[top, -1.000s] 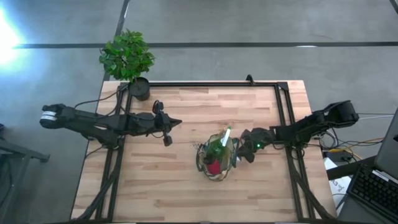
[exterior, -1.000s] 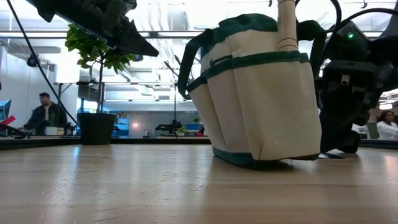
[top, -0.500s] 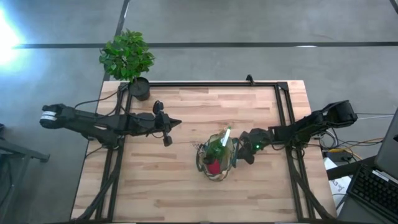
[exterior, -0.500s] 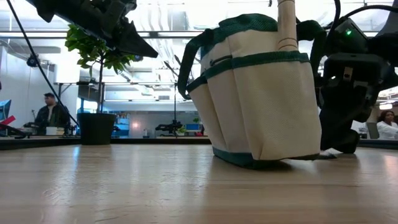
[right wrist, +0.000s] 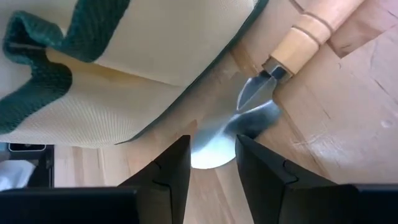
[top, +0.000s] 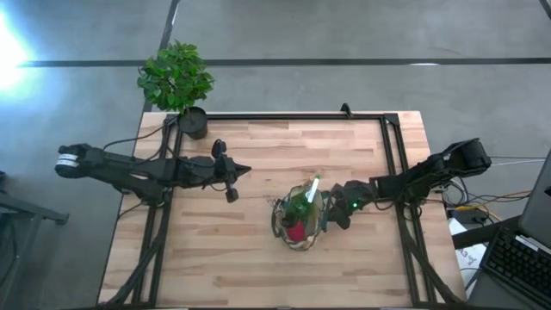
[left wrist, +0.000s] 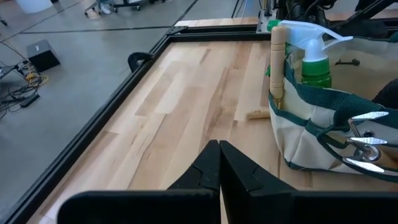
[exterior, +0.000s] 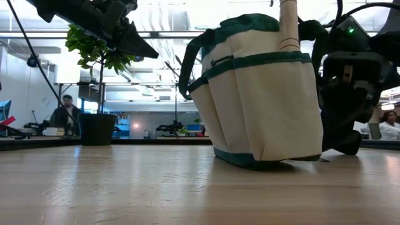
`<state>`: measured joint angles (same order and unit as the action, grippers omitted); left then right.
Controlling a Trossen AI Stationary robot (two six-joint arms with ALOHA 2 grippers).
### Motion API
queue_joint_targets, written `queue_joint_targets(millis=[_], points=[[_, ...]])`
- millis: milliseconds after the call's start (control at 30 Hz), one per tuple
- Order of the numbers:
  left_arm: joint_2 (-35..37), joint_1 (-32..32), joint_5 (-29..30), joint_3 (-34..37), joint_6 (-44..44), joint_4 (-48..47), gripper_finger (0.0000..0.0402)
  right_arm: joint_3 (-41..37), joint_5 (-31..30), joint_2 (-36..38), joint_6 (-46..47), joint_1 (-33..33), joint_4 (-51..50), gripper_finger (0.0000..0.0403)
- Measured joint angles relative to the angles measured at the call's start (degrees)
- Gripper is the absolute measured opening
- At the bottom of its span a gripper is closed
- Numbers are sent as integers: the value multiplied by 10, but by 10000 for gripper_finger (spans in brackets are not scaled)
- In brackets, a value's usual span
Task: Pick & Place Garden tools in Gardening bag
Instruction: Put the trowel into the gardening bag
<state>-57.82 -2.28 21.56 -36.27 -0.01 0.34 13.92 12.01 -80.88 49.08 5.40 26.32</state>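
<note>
The gardening bag (top: 301, 215) stands upright on the table's middle, tan with green trim (exterior: 259, 94). It holds a green spray bottle (left wrist: 314, 59), a wooden-handled tool (left wrist: 278, 62), shears (left wrist: 367, 137) and a red glove (top: 295, 231). A trowel lies flat on the table by the bag's right side, with a metal blade (right wrist: 239, 121) and a wooden handle (right wrist: 317, 28). My right gripper (right wrist: 213, 163) is low at the bag's right, partly closed, its fingers on either side of the blade's rounded end. My left gripper (left wrist: 219, 152) hovers shut, left of the bag (top: 248, 170). My right gripper slants down toward the table, one finger (right wrist: 174, 165) on each side of the rounded end of the trowel's blade (right wrist: 211, 149). The blade lies flat on the table. Whether the fingers touch it I cannot tell.
A potted plant (top: 181, 82) stands at the table's far left corner. A dark frame rail (top: 293, 118) runs along the far and side edges. Bare wood lies in front of the bag and to its left (top: 207, 250).
</note>
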Motion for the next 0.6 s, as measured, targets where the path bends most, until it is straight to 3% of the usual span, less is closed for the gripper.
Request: queue_joint_targets(millis=[600], points=[[0, 0, -7, 0, -2, -1, 3, 1, -28, 2, -2, 0, -45, 118]])
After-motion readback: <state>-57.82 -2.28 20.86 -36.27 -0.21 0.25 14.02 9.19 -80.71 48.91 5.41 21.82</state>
